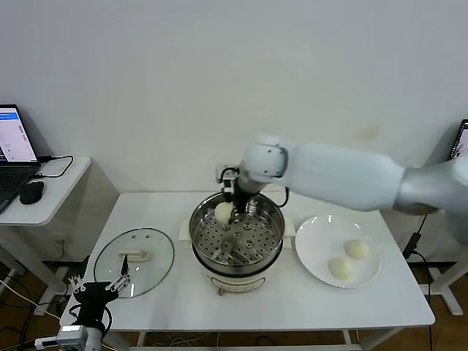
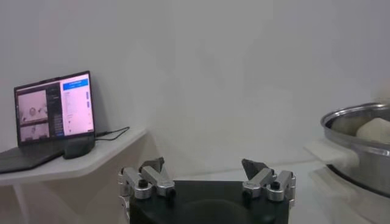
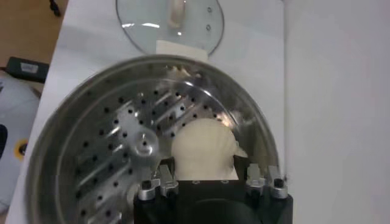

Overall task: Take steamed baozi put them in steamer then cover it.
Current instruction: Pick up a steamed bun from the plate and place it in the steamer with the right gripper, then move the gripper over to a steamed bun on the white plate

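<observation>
The steamer (image 1: pixel 238 245) is a shiny steel pot with a perforated tray on a cream base, at the table's middle. My right gripper (image 1: pixel 232 213) reaches down into it from behind and is shut on a cream-white baozi (image 1: pixel 223 212) at the tray's rear left. In the right wrist view the baozi (image 3: pixel 204 146) sits between the fingers (image 3: pixel 163 178), just above the tray (image 3: pixel 131 131). Two more baozi (image 1: pixel 357 249) (image 1: pixel 340 268) lie on the white plate (image 1: pixel 314 252) to the right. My left gripper (image 1: pixel 99 287) is parked, open and empty, off the table's front left corner.
The clear glass lid (image 1: pixel 134 261) with a cream handle lies flat on the table left of the steamer. It also shows in the right wrist view (image 3: pixel 173 21). A side desk with a laptop (image 1: pixel 14 146) and mouse stands at far left.
</observation>
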Robot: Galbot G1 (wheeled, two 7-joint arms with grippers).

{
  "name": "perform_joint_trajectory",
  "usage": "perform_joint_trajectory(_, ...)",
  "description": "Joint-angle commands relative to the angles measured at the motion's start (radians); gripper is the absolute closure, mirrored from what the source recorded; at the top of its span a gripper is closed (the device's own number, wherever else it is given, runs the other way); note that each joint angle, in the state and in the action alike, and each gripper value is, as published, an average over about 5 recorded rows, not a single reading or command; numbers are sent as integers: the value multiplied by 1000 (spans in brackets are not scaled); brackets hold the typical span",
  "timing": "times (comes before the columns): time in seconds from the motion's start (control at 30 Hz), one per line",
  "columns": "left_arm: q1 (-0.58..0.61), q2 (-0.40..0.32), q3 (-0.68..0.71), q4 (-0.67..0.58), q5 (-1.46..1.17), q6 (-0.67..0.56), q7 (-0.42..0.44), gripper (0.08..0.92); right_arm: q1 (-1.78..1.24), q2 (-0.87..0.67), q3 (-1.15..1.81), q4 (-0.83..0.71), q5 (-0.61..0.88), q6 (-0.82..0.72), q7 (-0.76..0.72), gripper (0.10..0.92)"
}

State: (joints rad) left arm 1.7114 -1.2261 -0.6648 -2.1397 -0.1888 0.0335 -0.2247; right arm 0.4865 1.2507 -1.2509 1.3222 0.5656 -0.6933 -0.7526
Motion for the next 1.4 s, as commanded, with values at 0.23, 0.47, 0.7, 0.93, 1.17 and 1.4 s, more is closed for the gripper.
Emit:
perform_joint_trajectory(0.23,-3,1,0,12,0,-3,0,177,-125,157,23,-153,-7,-33,49,400)
perform_joint_trajectory(0.47,-7,0,0,17,0,-4,1,177,-57,78,17,-87,-36,-33,-29,252)
perform_joint_trajectory(0.7,-6,2,2,12,1,-3,2,177,149,-172,-14,124,-50,0,-188,203)
perform_joint_trajectory(0.93,-13,8,13,5,2,-1,7,177,278,-492,-76,335,-149,103,-319,202)
perform_joint_trajectory(1.17,-6,6,25,-14,9,2,13,177,204,-777,-73,415,-340,282,-418,203)
perform_joint_trajectory(1.4,14,0,23,-26,18,2,14,177,-81,-913,103,395,-516,383,-415,202)
